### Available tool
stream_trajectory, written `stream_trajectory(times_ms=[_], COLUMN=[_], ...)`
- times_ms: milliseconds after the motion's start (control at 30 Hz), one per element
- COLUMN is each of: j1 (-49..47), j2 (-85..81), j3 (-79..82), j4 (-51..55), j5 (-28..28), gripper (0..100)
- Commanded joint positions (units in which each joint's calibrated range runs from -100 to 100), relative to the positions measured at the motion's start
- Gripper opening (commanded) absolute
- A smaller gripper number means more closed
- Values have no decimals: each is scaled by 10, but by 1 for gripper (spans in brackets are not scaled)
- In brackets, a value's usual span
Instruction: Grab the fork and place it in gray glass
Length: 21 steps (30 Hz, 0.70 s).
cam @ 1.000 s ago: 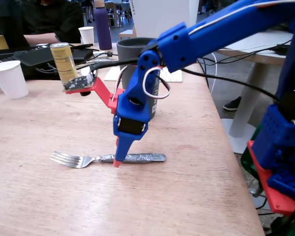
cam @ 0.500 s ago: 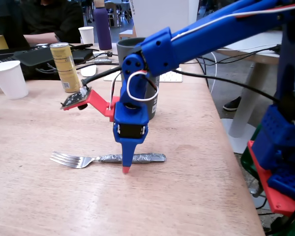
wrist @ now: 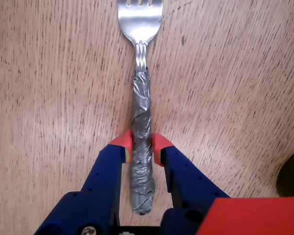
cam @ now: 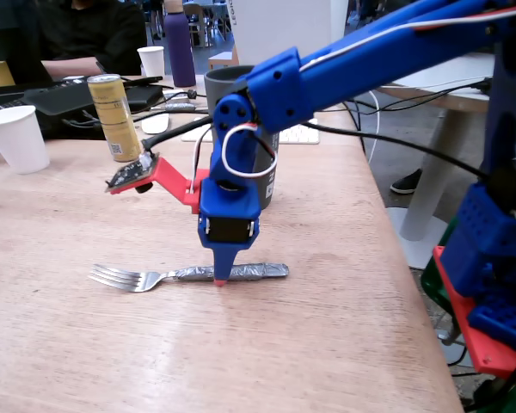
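- My hand (wrist: 141,148) points straight down at the table (cam: 344,327), its two red-tipped fingers (wrist: 121,142) pressed against either side of the fork (wrist: 141,127), clamped on the taped handle.
- In the wrist view the grip sits past the middle of the gray tape, toward the handle's free end; the rest of the handle runs back between my blue finger bodies.
- The fork lies flat on the wood, tines (cam: 112,277) toward the left edge of the table in the fixed view and handle end toward the right edge.
- In the fixed view the tip of my hand (cam: 221,280) meets the fork (cam: 241,273) about two-thirds of the way from the tines to the handle end, and the fork touches the table along all of it that I can see.
- A red bracket carrying the small camera board (cam: 136,175) juts from my wrist to the left.
- The gray glass (cam: 241,82) stands upright behind my wrist, nearer the far edge of the table; my arm covers most of it, leaving the rim and part of the right side with white lettering showing.
- A slim gold can (cam: 113,114) stands farther left of the glass, toward the far edge.
- A white paper cup (cam: 17,138) stands near the far left corner, well apart from the fork.
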Motion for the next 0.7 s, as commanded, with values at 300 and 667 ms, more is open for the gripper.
stream_trajectory(times_ms=[300, 667], j1=[1, 16], j2=[-369, -586], j3=[-13, -25], j4=[197, 183], j5=[1, 2], gripper=[0, 0])
